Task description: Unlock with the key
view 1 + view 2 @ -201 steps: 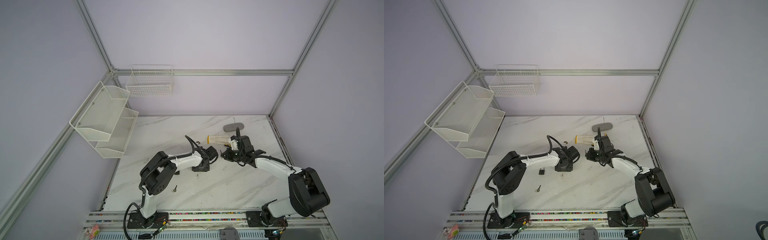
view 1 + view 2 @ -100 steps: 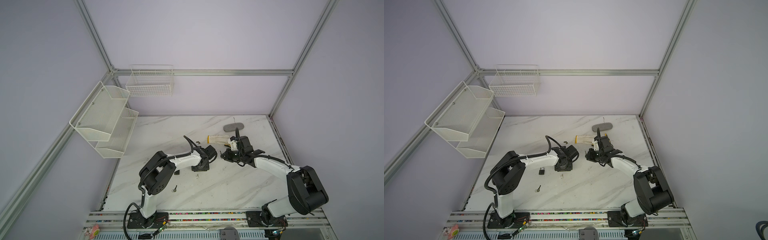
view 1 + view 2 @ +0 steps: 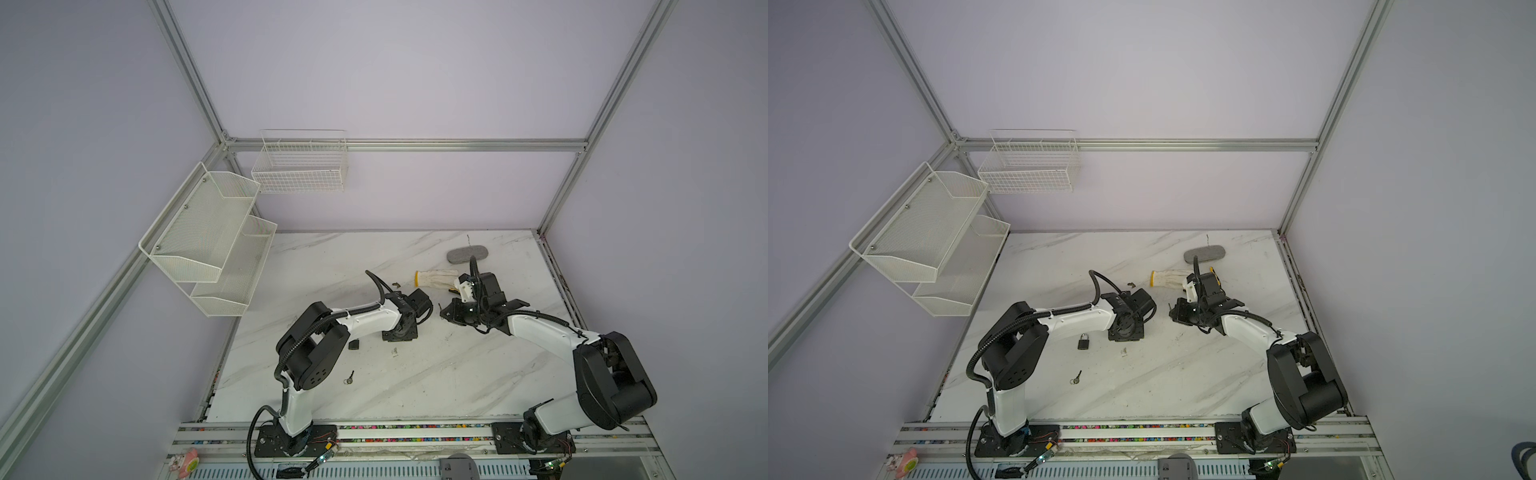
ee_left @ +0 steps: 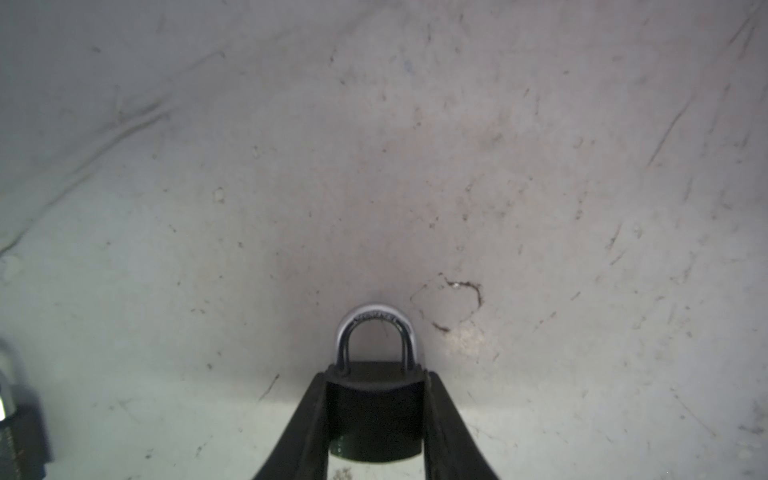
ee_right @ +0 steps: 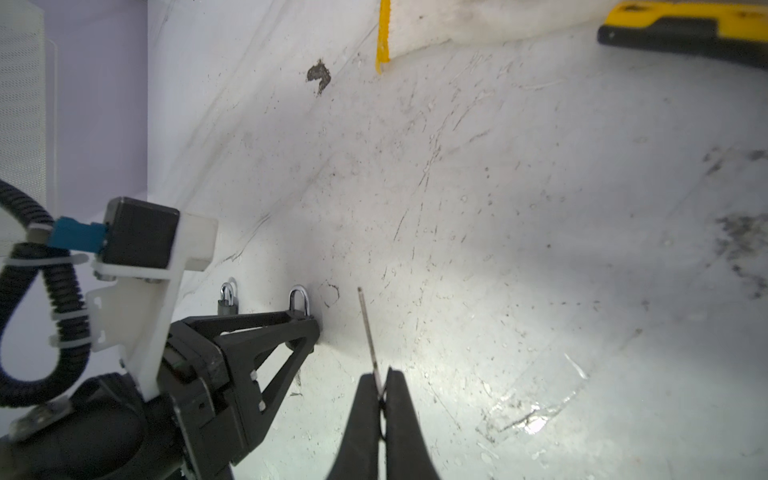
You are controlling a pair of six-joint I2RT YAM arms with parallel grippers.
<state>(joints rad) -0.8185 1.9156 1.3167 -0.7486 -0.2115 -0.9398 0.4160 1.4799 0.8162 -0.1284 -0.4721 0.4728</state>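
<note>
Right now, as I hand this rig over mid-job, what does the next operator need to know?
Left end effector: shut on the black padlock, shackle closed and pointing away from the wrist.
Right end effector: shut on the key, blade sticking out, apart from the padlock.
Lying loose: a second padlock and a second key, neither touched.
Done: lock and key both gripped.
Left: line the blade up with the keyway (not visible), insert, turn.

The right tool [image 5: 382, 384] pinches a key [image 5: 368, 328] near the padlock [image 5: 299, 300] clamped in the left tool [image 5: 306, 329].
</note>
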